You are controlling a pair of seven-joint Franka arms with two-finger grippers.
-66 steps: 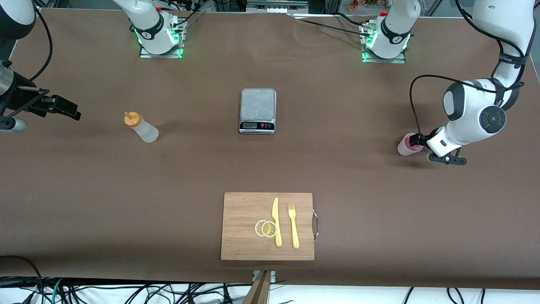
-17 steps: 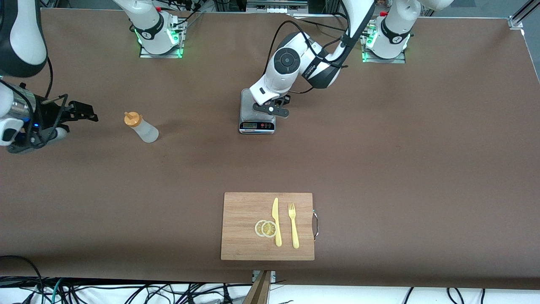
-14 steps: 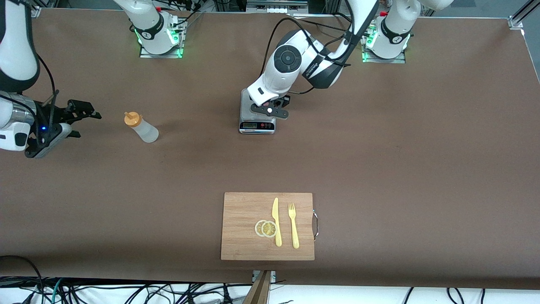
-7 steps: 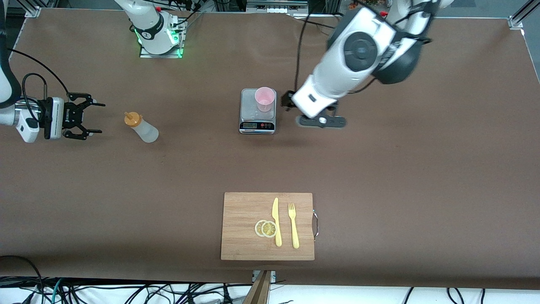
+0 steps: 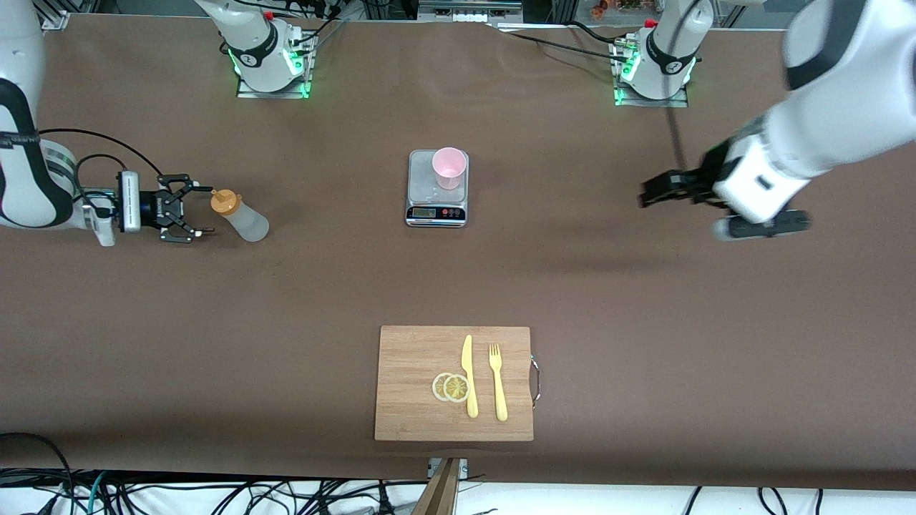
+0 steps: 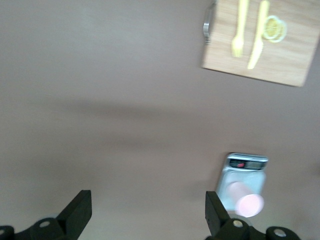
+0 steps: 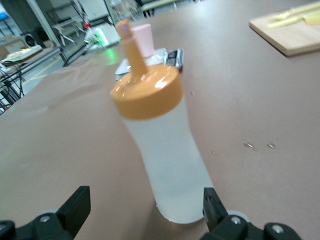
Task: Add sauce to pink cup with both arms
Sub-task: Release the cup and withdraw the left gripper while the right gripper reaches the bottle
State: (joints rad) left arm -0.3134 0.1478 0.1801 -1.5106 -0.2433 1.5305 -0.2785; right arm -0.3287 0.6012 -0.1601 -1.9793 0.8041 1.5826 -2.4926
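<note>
2 grippers are in view, and both have their fingers spread with nothing between them. The right gripper [image 5: 187,209] is low at the right arm's end of the tabletop, just beside the sauce bottle [image 5: 241,215], not touching it. This bottle stands upright with its orange cap [image 7: 146,92] on. The left gripper [image 5: 655,192] is up in the air over bare tabletop toward the left arm's end. The pink cup [image 5: 449,167] stands upright on a small kitchen scale [image 5: 436,207] near the middle of the tabletop. Close to the front edge lies a wooden cutting board [image 5: 411,357] carrying 2 lemon slices [image 5: 451,387], 1 yellow knife [image 5: 469,375] and 1 yellow fork [image 5: 497,382].
</note>
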